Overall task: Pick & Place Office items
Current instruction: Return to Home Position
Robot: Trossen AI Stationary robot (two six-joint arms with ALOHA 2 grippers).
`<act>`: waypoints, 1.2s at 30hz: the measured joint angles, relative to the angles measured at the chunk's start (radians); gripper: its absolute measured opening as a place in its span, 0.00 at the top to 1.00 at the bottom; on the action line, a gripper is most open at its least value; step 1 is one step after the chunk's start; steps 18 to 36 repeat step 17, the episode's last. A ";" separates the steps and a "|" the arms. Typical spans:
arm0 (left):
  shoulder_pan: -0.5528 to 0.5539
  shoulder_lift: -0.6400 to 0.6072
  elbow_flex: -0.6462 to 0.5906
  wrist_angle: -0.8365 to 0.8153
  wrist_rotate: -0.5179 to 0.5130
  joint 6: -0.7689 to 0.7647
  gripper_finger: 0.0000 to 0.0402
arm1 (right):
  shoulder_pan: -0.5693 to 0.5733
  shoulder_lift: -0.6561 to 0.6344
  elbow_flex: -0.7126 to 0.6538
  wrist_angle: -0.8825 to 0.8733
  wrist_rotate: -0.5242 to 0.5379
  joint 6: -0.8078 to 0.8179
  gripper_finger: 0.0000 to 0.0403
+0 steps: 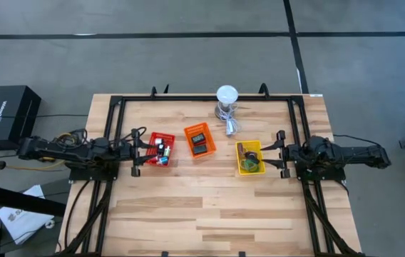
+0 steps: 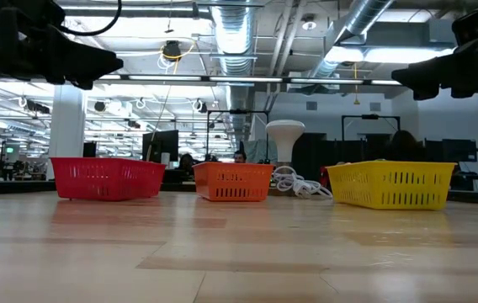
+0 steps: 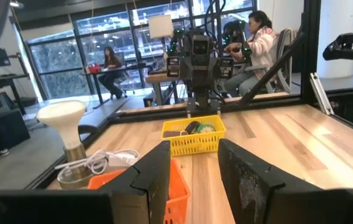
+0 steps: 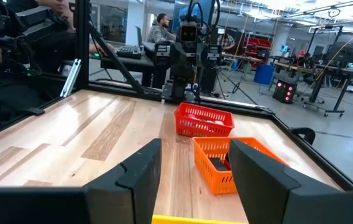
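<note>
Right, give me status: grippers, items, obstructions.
Left gripper open, empty, near red basket. Right gripper open, empty, near yellow basket. Office items in baskets. Lamp behind baskets, clear of arms.

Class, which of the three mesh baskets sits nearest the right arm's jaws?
The yellow basket, beside the right gripper; the orange basket and red basket lie farther off.

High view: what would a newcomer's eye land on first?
Three bright mesh baskets in a row mid-table: red basket on the left, orange basket in the middle, yellow basket on the right, each holding small items. Behind them stands a white-domed lamp. The left pincer and right pincer flank the row, both open.
</note>
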 joint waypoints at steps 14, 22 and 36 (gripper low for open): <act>0.000 -0.001 0.000 0.004 -0.001 -0.004 0.68 | 0.000 0.000 0.000 0.000 0.001 0.000 0.55; 0.000 -0.001 0.000 0.005 -0.001 -0.004 0.68 | 0.000 0.000 0.000 -0.001 0.001 0.000 0.55; 0.000 -0.001 0.000 0.005 -0.001 -0.004 0.68 | 0.000 0.000 0.000 -0.001 0.001 0.000 0.55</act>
